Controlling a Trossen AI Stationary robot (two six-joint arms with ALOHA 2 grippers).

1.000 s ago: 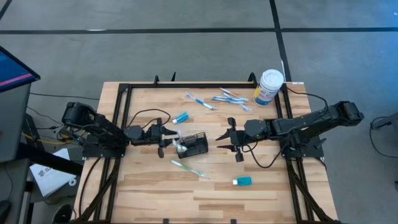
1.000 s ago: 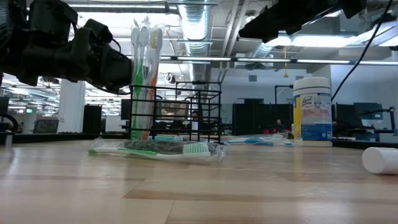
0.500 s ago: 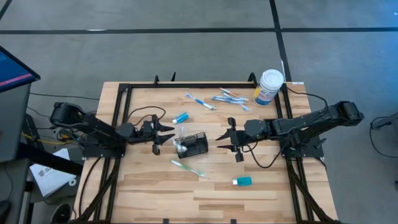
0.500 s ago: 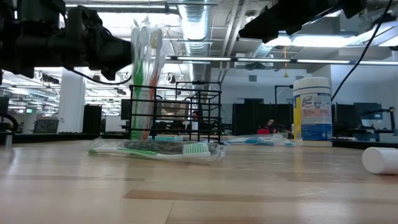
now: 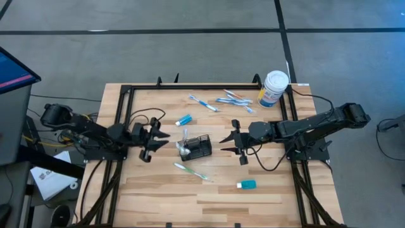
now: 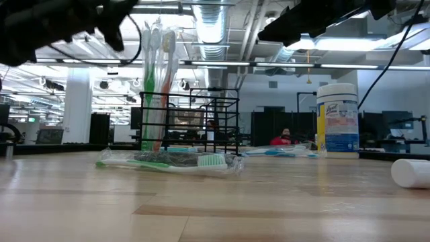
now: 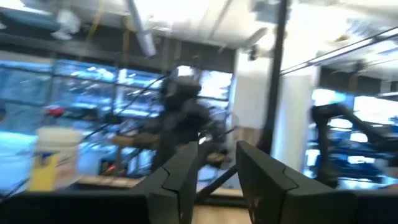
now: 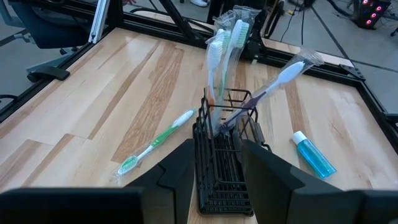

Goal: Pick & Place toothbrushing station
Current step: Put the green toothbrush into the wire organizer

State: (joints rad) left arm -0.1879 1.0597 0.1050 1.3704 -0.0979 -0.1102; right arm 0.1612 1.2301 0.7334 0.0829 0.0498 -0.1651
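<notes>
The toothbrushing station (image 5: 201, 147), a small black wire-mesh holder, stands on its base near the table's middle. Several wrapped toothbrushes (image 6: 158, 81) stick upright out of its left end; in the right wrist view one of them (image 8: 283, 78) leans aside. My left gripper (image 5: 159, 138) hovers left of the holder, raised and tipped upward, open with nothing between its fingers (image 7: 180, 180). My right gripper (image 5: 223, 145) hovers just right of the holder, open, pointing at it (image 8: 224, 168) without touching.
A green toothbrush (image 5: 191, 171) lies in front of the holder. A blue tube (image 5: 183, 119) lies behind it, another (image 5: 247, 184) near the front right. More toothbrushes (image 5: 218, 100) lie at the far side beside a white canister (image 5: 273, 88). A black frame (image 5: 126, 95) borders the table.
My left gripper has drawn back from the holder's toothbrushes toward the table's left edge, rising and tipping its fingers upward. The holder and the toothbrushes in it have stayed where they were.
</notes>
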